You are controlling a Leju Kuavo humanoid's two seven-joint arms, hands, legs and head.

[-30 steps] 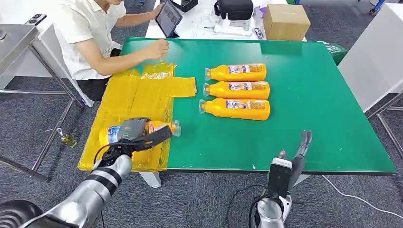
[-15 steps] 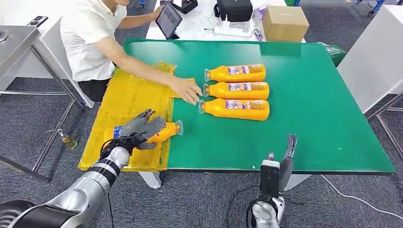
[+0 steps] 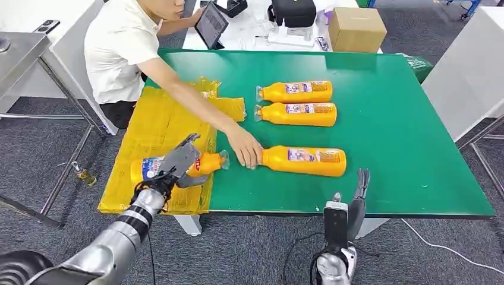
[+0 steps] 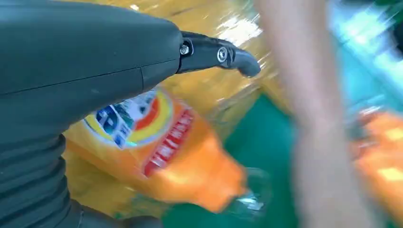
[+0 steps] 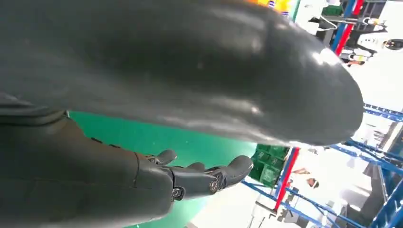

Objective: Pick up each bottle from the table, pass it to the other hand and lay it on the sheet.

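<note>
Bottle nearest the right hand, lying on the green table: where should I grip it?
Grip the orange bottle around its labelled mid-body, right hand coming from the near edge. It lies on its side, length across that approach. A person's hand is on its cap end; wait.

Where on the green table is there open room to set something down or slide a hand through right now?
The green table is bare right of the three bottles, out to its right edge. The far strip beyond the farthest bottle is free too. It is crowded near the yellow sheet: the left hand over a bottle, the person's arm reaching across, and the nearest bottle.
</note>
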